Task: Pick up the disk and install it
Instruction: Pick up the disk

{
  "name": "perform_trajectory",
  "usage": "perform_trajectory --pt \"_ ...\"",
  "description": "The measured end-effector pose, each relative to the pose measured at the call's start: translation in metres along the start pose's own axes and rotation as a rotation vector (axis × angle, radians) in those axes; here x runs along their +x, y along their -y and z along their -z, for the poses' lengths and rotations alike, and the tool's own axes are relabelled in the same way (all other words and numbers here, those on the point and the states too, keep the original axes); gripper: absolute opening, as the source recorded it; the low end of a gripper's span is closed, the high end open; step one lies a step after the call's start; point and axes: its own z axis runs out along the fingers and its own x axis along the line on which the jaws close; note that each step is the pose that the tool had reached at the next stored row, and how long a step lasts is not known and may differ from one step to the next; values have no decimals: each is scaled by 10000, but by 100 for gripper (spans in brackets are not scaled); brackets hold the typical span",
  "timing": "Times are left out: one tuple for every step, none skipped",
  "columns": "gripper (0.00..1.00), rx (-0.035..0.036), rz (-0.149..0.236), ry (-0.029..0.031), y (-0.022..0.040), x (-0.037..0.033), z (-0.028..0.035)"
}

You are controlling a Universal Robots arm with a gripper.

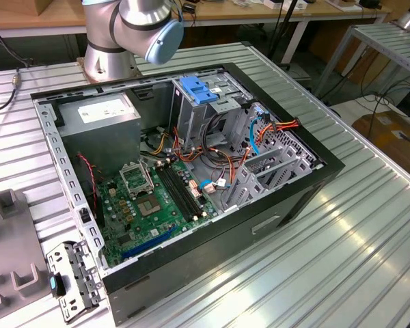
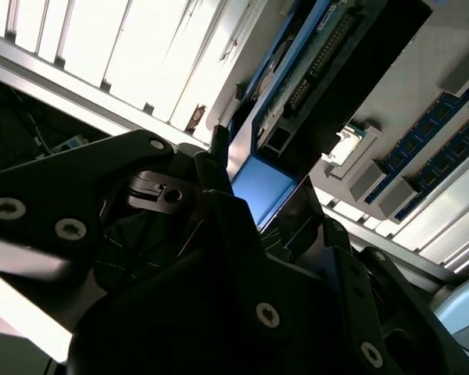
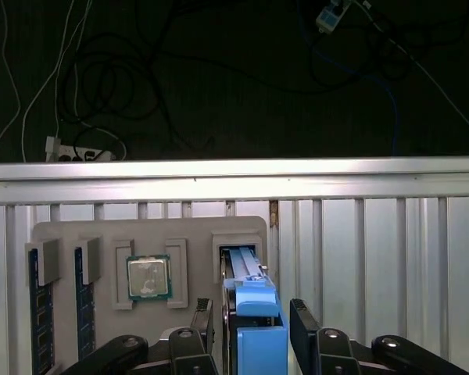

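In the first wrist view the disk (image 3: 259, 344), dark with a bright blue carrier frame, stands on edge in a slot of the grey parts tray (image 3: 187, 234). My gripper (image 3: 252, 308) straddles it, one black finger (image 3: 205, 320) on each side, close to its faces with thin gaps showing. In the second wrist view the blue frame of the disk (image 2: 262, 186) shows between the dark gripper parts (image 2: 258, 203). In the exterior view the open computer case (image 1: 314, 178) lies on the metal table, and the arm's base (image 1: 109, 48) stands behind it.
The tray also holds a processor chip (image 3: 148, 277) and memory sticks (image 3: 82, 312). Beyond the table's far rail (image 3: 234, 183), cables hang in the dark. Inside the case are a drive cage with a light-blue latch plate (image 1: 198, 89), orange and blue cables, and a green motherboard (image 1: 150, 205).
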Motion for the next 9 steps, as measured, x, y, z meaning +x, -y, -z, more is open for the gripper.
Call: perform_trajectory --pt "51 1 -20 0 0 0 -1" --pt "51 0 -33 0 0 0 -1" --pt "51 5 -49 2 0 -4 -4" --pt "51 4 -53 2 0 -6 -5" --pt "51 2 -54 1 0 -6 -4" --pt "51 0 -53 0 0 -6 -4" --pt "51 0 -54 0 0 -6 -5" --pt "51 -1 -54 0 0 -7 -6" --pt "51 -2 -54 -1 0 -7 -6"
